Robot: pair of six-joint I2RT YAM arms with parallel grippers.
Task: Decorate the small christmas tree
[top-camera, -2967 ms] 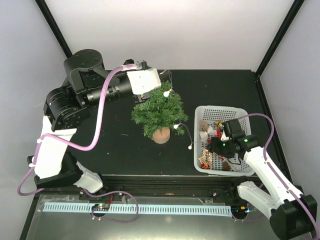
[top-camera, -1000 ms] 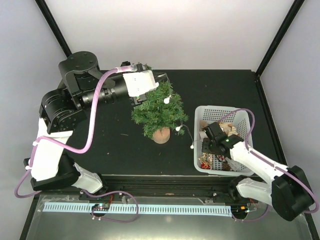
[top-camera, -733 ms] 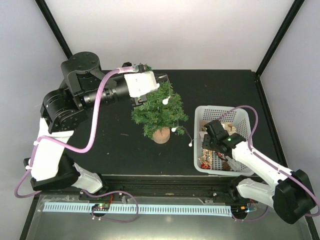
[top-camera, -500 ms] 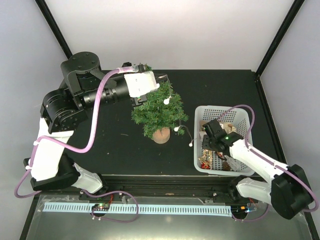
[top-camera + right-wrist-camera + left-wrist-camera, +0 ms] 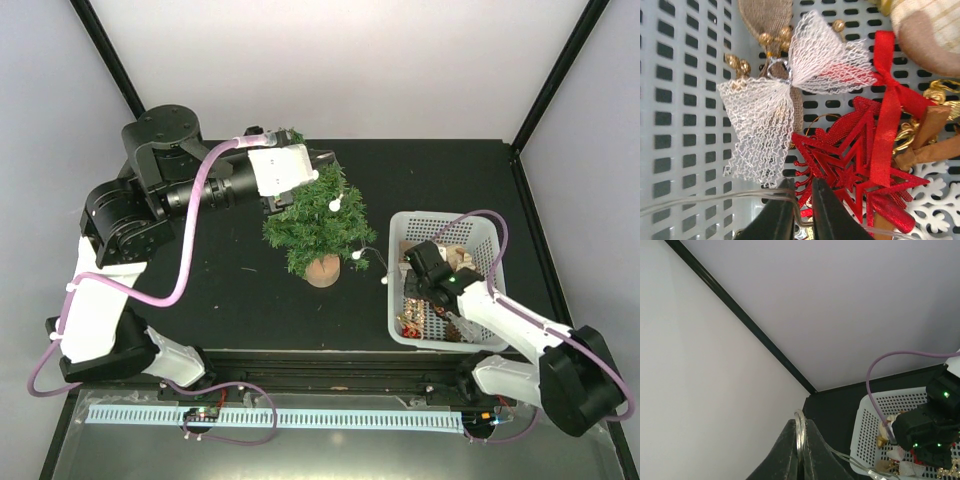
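The small christmas tree [image 5: 318, 225] stands on its round wooden base [image 5: 322, 270] at mid-table. A clear light string [image 5: 357, 254] with white bulbs hangs down the tree's right side towards the basket. My left gripper [image 5: 315, 165] hovers at the treetop, shut on a loop of the string's wire [image 5: 800, 426]. My right gripper [image 5: 422, 268] is down inside the white basket [image 5: 478, 226]. Its jaws [image 5: 802, 182] have closed to a narrow slit on the clear wire [image 5: 740, 197], right at the edge of a red star ornament [image 5: 855, 165].
The basket also holds a white mesh bow [image 5: 785, 95], a red ribbon [image 5: 886, 110], gold pieces [image 5: 920, 135] and a beige ornament [image 5: 930, 25]. Black frame posts [image 5: 555, 75] rise at the table's back corners. White walls enclose the cell.
The right gripper's jaws have gone from wide apart to nearly together inside the basket, and that arm shifted slightly. The left arm and the tree have stayed put.
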